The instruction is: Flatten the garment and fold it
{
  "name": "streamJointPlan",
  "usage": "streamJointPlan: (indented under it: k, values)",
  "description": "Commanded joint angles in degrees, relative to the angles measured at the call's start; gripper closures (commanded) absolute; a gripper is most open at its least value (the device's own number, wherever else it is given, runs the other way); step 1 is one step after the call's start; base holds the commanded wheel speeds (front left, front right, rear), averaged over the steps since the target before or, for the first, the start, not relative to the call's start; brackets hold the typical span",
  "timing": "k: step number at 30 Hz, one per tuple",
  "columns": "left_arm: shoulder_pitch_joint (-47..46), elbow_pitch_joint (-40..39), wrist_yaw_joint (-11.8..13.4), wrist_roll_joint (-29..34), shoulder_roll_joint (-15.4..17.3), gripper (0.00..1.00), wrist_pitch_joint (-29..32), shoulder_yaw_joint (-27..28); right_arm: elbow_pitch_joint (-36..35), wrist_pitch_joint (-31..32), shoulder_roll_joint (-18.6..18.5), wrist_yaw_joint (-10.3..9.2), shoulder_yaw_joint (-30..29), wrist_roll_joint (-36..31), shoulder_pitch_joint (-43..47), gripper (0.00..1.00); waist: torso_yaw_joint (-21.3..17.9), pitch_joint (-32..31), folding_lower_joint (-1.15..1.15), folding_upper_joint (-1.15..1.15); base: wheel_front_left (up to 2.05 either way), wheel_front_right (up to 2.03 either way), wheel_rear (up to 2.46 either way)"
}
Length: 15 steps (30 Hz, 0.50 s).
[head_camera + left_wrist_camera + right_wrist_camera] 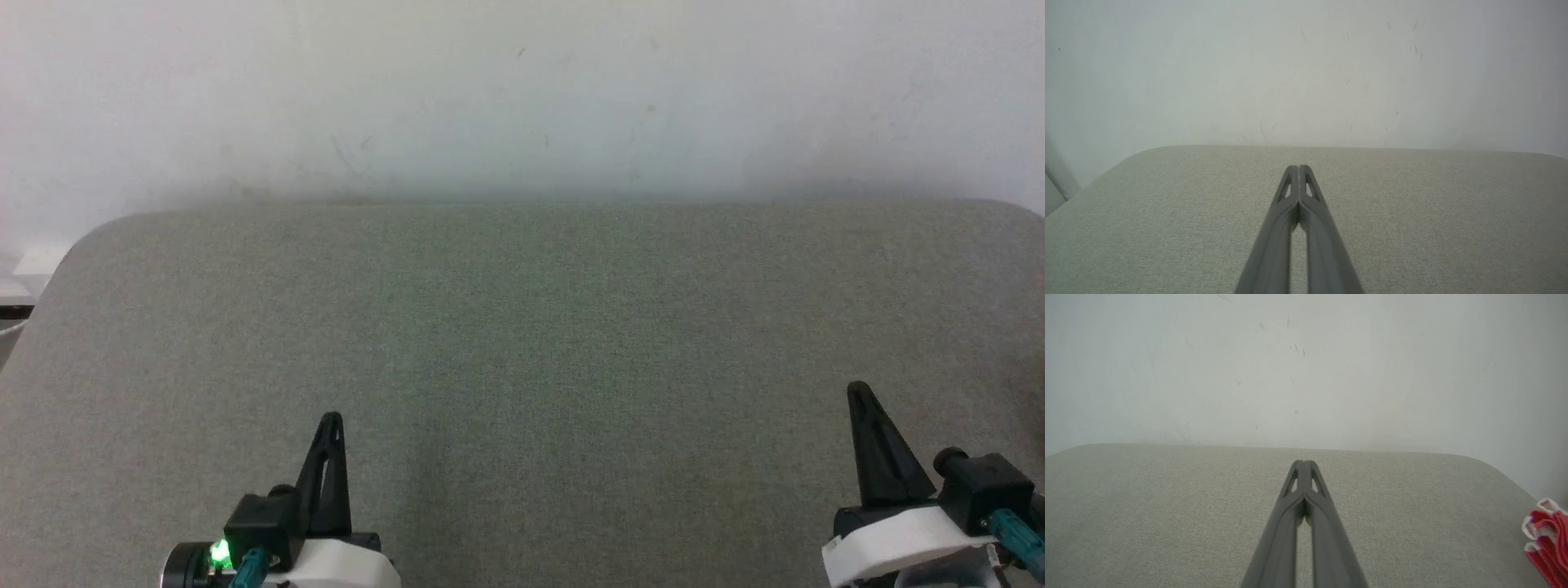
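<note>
Table cover (522, 343): grey-green, fine woven fleck. Wall (522, 98): off-white, faint dark scuffs. Garment (1551, 541): red (white follows the fabric edges). Left gripper (1299, 166), right gripper (1302, 461): dark grey. Indicator light (219, 554): green.

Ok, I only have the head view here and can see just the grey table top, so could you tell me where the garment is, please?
Observer: The right wrist view catches the garment, a bunched red-and-white heap at that view's far right edge, by the table's right side.
Operator: Thank you. Is the right gripper holding any of it?
Observer: No, the right gripper is shut on nothing, fingertips together, apart from the garment.
Operator: And the left one?
Observer: The left gripper is likewise shut and empty, over bare table.
</note>
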Motion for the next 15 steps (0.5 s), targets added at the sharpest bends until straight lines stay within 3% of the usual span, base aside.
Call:
streamJointPlan:
  k: [1,15]
  values:
    - [-0.3,-0.3,-0.3,0.4,0.0,1.0,0.5,0.2,-0.3,0.4,0.0,-0.01,0.2,-0.3,-0.3,1.0,0.0,0.0,0.0,0.0,0.0,0.0,0.0]
    - [-0.8,-0.7,-0.8,0.9,-0.1,1.0,2.0,0.8,-0.8,1.8,0.1,-0.02,0.6,-0.8,-0.7,1.0,-0.2,0.1,0.0,0.0,0.0,0.0,0.0]
